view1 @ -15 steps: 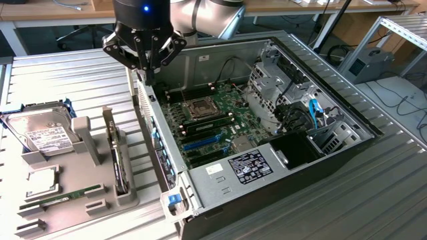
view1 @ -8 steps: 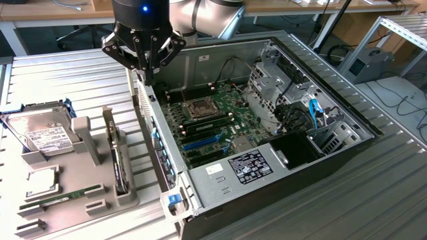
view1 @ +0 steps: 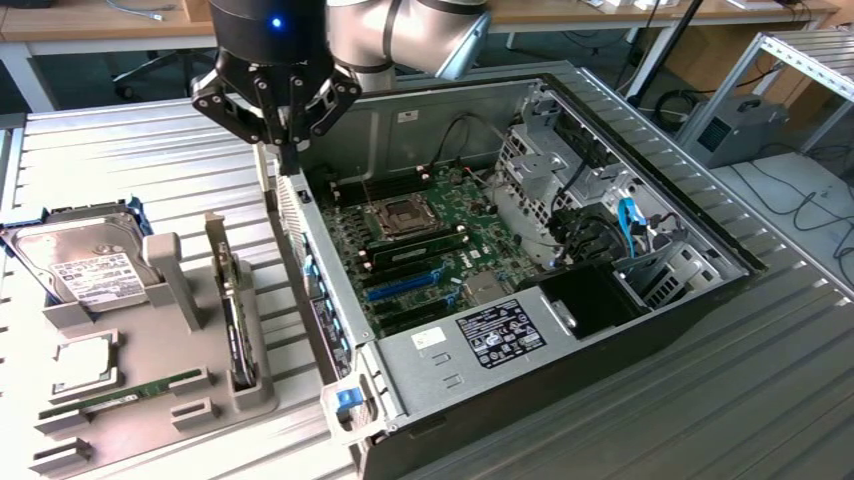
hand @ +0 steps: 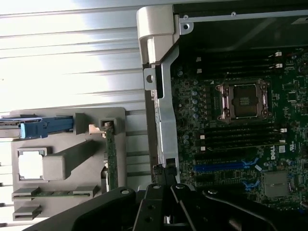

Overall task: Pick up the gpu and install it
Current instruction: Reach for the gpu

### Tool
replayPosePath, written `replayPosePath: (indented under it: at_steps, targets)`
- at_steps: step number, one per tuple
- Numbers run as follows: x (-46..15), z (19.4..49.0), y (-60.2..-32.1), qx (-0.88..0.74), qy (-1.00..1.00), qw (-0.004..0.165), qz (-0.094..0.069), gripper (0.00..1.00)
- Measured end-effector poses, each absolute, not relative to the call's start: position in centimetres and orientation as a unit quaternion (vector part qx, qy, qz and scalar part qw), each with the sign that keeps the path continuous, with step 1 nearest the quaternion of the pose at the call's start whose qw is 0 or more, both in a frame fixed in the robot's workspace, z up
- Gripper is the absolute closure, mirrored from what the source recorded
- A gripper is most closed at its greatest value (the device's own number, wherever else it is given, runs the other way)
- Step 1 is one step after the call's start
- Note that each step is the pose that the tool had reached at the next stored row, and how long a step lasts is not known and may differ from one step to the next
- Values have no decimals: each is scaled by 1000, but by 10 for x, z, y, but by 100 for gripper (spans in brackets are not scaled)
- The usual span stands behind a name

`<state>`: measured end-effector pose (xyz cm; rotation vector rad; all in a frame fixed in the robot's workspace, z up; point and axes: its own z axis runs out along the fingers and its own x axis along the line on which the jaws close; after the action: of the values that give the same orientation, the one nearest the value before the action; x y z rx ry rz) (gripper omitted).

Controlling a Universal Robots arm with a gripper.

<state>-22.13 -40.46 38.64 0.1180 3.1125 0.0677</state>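
The black, multi-link gripper [view1: 284, 152] is hanging with its fingers pinched together on nothing, just above the rear wall of the open black-and-silver metal computer case [view1: 414, 120]. The slim, flat black gpu [view1: 238, 325] with its silvery edge is standing on edge in the grey slotted holder [view1: 140, 435] at the exterior view's left of the case, apart from the gripper.

The circuit board [hand: 231, 144] in the computer case carries a white logo [hand: 281, 147], turned sideways, that appears to read DELL. The black label [view1: 499, 336] on the silver power supply [view1: 447, 375] has white print and symbols too small to read. The white label [view1: 96, 278] on the hard drive [view1: 60, 245] is also illegible, as is the small white sticker [view1: 427, 338].
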Motion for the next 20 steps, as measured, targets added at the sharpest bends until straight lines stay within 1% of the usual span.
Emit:
replayPosePath:
  at_steps: [11,20]
  targets:
    - [-223,386,-405,38,999,13,22,89]
    - [-237,383,-405,38,999,13,22,89]
